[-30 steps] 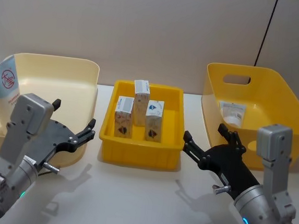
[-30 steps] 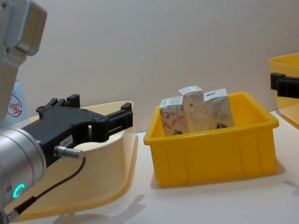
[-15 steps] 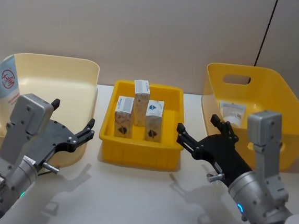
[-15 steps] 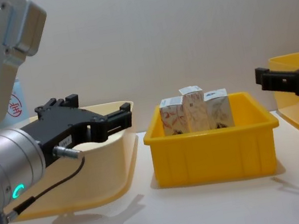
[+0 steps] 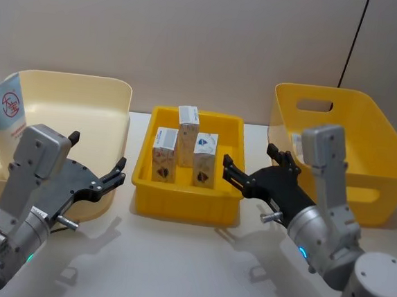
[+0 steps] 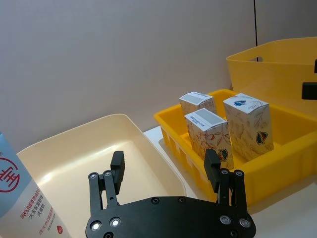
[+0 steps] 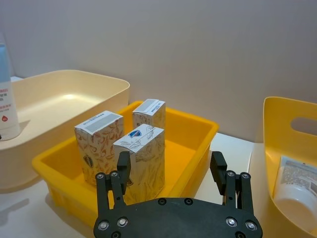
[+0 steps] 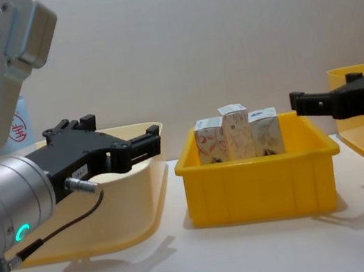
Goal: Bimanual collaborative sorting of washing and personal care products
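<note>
Three cartons (image 5: pixel 187 139): stood in yellow bin (image 5: pixel 185 208)
Right hand (image 7: pixel 171 162): spread, at bin's 3 o'clock
Left hand (image 6: pixel 164 161): spread, at bin's 8 o'clock

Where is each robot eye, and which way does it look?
Head: high, looking down at the table; left gripper and right gripper reach in below.
Chest: low, looking across at the small yellow bin's side; left arm big at left, right gripper at right.
Left wrist: on left arm, past its open fingers toward cream tub and cartons.
Right wrist: on right arm, past its open fingers toward the cartons.
Shared: both wrists see three cartons.
</note>
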You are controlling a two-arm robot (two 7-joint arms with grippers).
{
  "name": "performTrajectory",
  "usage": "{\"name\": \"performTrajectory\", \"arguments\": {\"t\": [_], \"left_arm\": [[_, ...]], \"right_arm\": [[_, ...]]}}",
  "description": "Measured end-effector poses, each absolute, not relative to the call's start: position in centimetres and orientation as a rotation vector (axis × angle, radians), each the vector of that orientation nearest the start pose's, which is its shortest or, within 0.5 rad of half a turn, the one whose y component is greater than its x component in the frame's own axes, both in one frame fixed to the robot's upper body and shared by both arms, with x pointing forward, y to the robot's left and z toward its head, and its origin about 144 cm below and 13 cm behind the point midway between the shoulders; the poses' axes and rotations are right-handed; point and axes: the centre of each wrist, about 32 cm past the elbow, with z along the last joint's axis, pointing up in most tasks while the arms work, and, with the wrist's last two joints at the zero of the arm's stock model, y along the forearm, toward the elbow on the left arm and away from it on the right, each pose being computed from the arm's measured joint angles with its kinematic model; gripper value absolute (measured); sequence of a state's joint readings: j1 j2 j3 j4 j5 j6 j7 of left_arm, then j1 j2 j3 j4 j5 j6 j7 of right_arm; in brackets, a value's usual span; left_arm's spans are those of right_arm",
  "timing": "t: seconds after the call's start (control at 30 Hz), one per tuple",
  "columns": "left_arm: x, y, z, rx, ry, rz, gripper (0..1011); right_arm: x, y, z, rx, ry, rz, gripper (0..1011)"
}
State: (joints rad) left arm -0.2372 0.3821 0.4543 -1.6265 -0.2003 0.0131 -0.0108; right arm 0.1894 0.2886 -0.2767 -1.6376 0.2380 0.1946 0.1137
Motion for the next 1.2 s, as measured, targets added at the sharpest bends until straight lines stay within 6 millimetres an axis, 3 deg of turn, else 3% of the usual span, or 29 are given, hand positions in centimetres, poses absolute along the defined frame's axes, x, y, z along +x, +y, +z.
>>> {"name": "performTrajectory", "arguments": {"t": [0.7, 1.2], "left_arm": [[49.2, 19.8, 120.4, 0.061, -0.267, 1.124, 1002], [49.2, 19.8, 120.4, 0.061, -0.268, 1.124, 1002]], "right_arm": [[53.1, -20.8, 121.7, -0.157, 0.030, -1.078, 1001], [53.3, -20.7, 121.6, -0.160, 0.046, -1.045, 1001]]}}
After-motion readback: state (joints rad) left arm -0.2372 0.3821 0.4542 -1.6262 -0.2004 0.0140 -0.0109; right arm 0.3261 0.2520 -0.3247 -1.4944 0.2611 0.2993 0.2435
